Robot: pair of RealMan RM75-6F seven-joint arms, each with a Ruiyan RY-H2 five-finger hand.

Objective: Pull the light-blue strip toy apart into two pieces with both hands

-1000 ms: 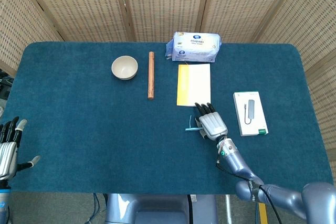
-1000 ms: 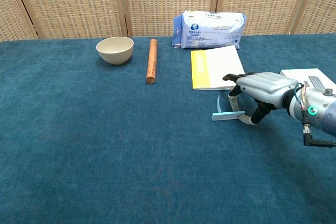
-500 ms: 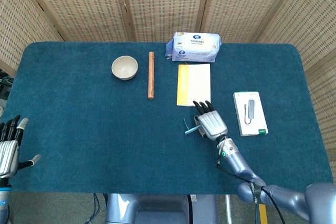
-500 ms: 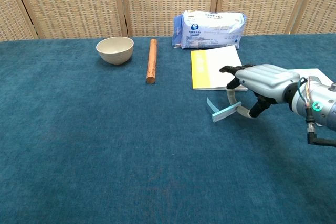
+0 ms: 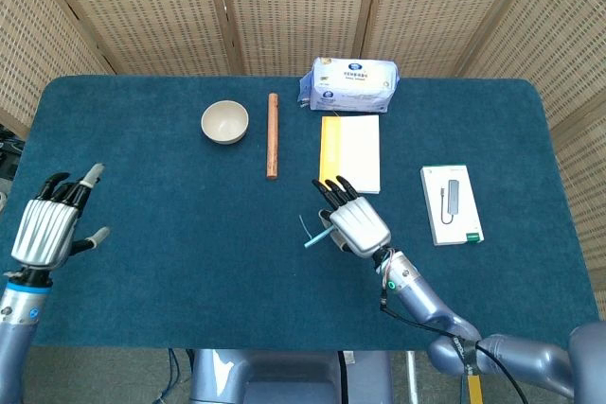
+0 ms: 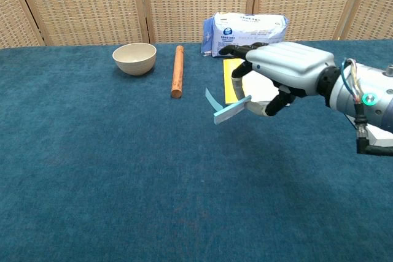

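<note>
While pinching the light-blue strip toy [image 6: 225, 110] between thumb and fingers [image 6: 236, 50], holding it lifted off the blue worktop [image 5: 170, 234], just in front of the yellow-edged notebook [image 5: 350, 151]: right hand [image 6: 284, 69], palm down, strip poking out toward the worktop's middle. Hovering at the near left edge, well apart from the toy, fingers spread and gripping nothing: left hand [image 5: 47, 226]. Sitting toward the far side: cream bowl [image 5: 224, 122], wooden rod [image 5: 272, 135] just beside it, packet of wipes [image 5: 349, 82] behind the notebook. Lying off to the right of the right hand: white box [image 5: 452, 203].
</note>
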